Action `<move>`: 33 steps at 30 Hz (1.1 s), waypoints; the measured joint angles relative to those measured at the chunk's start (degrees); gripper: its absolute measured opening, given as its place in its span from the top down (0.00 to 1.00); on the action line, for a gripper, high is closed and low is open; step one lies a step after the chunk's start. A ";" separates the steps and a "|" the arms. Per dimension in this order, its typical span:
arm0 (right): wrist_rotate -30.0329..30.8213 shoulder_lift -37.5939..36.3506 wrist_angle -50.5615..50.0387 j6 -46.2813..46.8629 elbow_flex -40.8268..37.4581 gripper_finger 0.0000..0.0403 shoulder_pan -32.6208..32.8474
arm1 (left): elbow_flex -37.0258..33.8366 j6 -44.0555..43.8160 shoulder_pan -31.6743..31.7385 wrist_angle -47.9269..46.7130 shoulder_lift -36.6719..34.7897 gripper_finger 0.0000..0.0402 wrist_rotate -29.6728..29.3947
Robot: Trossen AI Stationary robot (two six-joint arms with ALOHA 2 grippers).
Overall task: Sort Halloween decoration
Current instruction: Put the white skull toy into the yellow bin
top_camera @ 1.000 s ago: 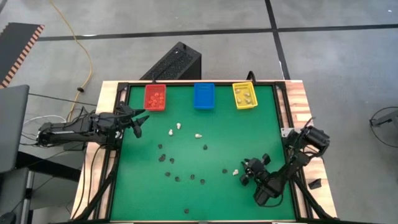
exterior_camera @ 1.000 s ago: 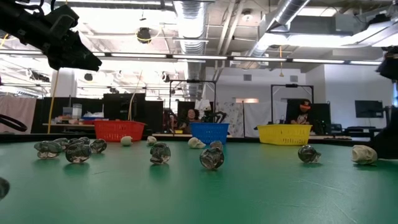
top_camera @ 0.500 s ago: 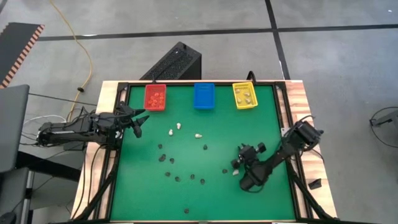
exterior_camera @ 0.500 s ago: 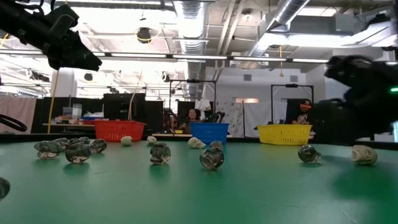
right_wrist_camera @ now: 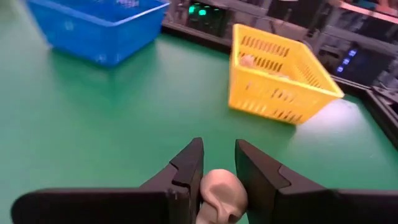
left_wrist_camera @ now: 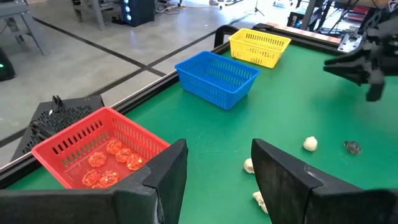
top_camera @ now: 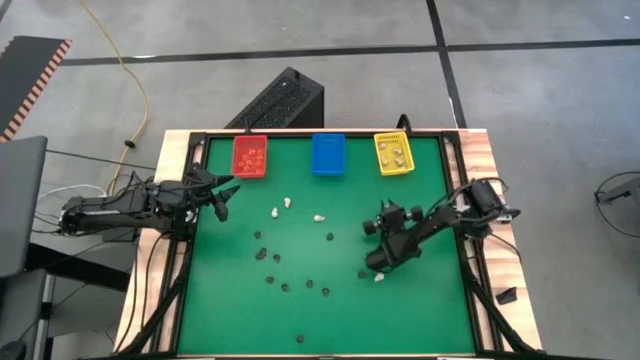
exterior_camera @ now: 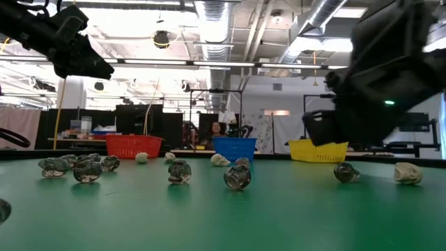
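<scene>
My right gripper (right_wrist_camera: 219, 150) is shut on a cream-white skull trinket (right_wrist_camera: 221, 188). It hovers over the table's right half (top_camera: 385, 216), facing the yellow bin (right_wrist_camera: 280, 81), which holds cream pieces. My left gripper (left_wrist_camera: 217, 165) is open and waits above the table's left side (top_camera: 224, 195), near the red bin (left_wrist_camera: 93, 152) holding orange trinkets. Black trinkets (top_camera: 275, 258) and a few cream ones (top_camera: 287, 203) lie scattered on the green mat. One cream piece (top_camera: 378, 278) rests near the right arm. My right gripper pinches the cream skull trinket by its two sides (right_wrist_camera: 208, 186) between both fingers. The skull is lifted clear of the mat and carried in the air.
The red bin (top_camera: 249, 156), the blue bin (top_camera: 328, 153) and the yellow bin (top_camera: 393, 153) stand in a row along the far edge. The table's frame rails run along both sides. Bare green mat lies between the right gripper and the yellow bin.
My right arm has swung from the table's near right corner toward the far edge and the left, rising into the low view and ending closer to the yellow bin. The trinkets on the mat have stayed where they were.
</scene>
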 joint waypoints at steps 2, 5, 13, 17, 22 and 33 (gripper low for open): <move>1.20 -0.71 1.55 -2.21 0.11 0.73 -2.23 | 0.00 0.00 -0.01 0.00 0.00 0.58 0.00; 3.09 -2.04 6.16 -8.43 0.88 0.73 -5.23 | 0.00 0.02 0.00 0.00 0.00 0.58 -0.02; 2.14 -7.41 23.75 -45.24 6.05 0.73 -10.39 | 0.00 0.62 -0.01 -0.06 0.00 0.58 -0.06; 0.58 -11.28 26.40 -57.29 6.25 0.73 -13.83 | 0.00 0.98 -0.02 -0.02 0.00 0.58 -0.04; -2.02 -16.82 27.50 -67.85 6.25 0.73 -19.59 | 0.00 0.99 -0.02 -0.02 0.00 0.58 -0.04; -22.31 -26.54 37.30 -95.33 6.25 0.73 -37.39 | 0.00 1.03 -0.01 -0.08 0.00 0.58 -0.02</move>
